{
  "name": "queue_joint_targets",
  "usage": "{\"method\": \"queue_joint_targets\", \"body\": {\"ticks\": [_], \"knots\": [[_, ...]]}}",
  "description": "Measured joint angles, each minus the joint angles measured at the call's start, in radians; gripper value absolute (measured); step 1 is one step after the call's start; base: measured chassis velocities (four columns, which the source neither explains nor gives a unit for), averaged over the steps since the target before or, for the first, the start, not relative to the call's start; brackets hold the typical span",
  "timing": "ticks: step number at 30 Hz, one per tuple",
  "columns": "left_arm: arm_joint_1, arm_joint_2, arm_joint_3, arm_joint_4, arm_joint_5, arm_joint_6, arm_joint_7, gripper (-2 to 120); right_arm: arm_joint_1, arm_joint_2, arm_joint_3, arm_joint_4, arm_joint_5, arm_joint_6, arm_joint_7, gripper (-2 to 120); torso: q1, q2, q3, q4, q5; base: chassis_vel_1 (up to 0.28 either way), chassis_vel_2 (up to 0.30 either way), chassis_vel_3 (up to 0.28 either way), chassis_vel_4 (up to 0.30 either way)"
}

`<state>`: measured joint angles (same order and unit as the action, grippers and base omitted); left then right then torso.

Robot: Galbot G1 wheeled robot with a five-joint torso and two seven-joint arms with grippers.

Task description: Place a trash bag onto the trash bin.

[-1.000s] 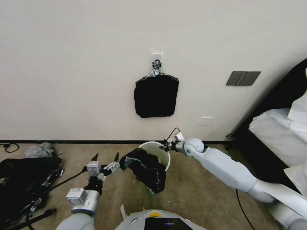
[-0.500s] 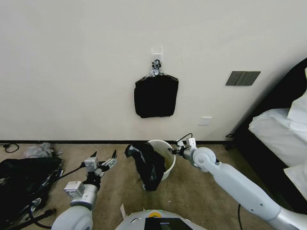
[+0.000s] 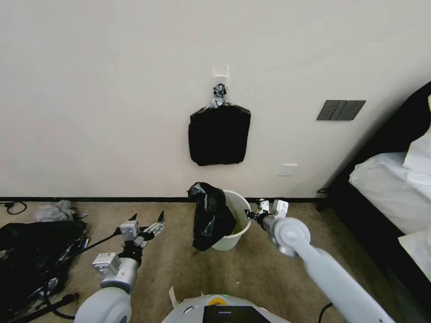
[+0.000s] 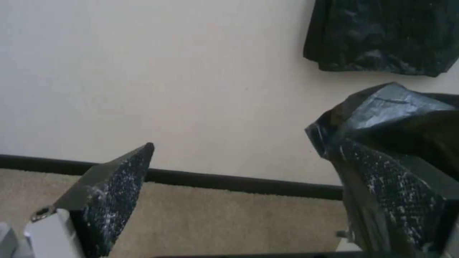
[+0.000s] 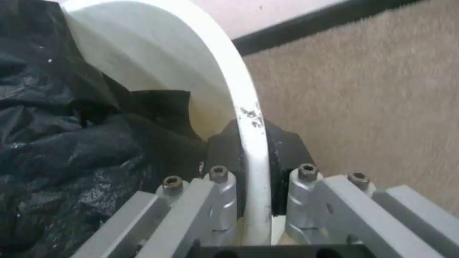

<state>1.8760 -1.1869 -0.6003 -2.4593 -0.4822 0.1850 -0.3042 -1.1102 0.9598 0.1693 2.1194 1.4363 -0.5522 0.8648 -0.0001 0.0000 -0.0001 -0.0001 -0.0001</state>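
Observation:
The cream-white trash bin [image 3: 237,226] stands on the carpet near the wall. A glossy black trash bag [image 3: 208,215] drapes over its left rim and hangs down the outside; part of it lies inside. My right gripper [image 3: 251,214] is shut on the bin's right rim [image 5: 229,71], one finger inside and one outside, with the trash bag [image 5: 71,143] bunched beside it. My left gripper [image 3: 147,218] hovers open and empty over the carpet, well left of the bin. Between its fingers [image 4: 119,186], the bag [image 4: 397,111] shows off to one side.
A flat bundle of black bags [image 3: 219,134] hangs from a wall hook above the bin. A big black heap [image 3: 31,251] and grey scraps [image 3: 54,211] lie at the far left. A bed [image 3: 395,188] stands at the right. Bare carpet lies in front of the bin.
My right gripper has pulled the bin rightward and toward the wall, and it now stands more upright. The bag went with it, away from my left gripper, which stayed put.

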Motion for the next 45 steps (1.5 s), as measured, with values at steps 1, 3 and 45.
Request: {"method": "queue_joint_targets", "body": {"ticks": [1,3,45], "knots": [[0.002,-0.002,0.001,0.000,0.000,-0.001,0.000,100,-0.017,0.012,0.006,0.009,-0.007,0.006,0.006,7,0.000,0.000,0.000,0.0001,0.0000,0.000,0.000,0.000,0.000],[0.004,-0.004,0.003,0.000,0.000,-0.002,0.000,100,-0.034,0.025,0.009,0.014,-0.021,0.010,0.008,7,0.000,0.000,0.000,0.0000,0.0000,0.000,0.000,0.000,0.000],[0.016,-0.021,0.048,0.018,0.030,-0.008,-0.018,100,-0.108,-0.069,-0.047,0.156,-0.656,0.008,-0.360,83,0.000,0.000,0.000,-0.0002,0.0002,0.000,0.000,0.000,0.000]]}}
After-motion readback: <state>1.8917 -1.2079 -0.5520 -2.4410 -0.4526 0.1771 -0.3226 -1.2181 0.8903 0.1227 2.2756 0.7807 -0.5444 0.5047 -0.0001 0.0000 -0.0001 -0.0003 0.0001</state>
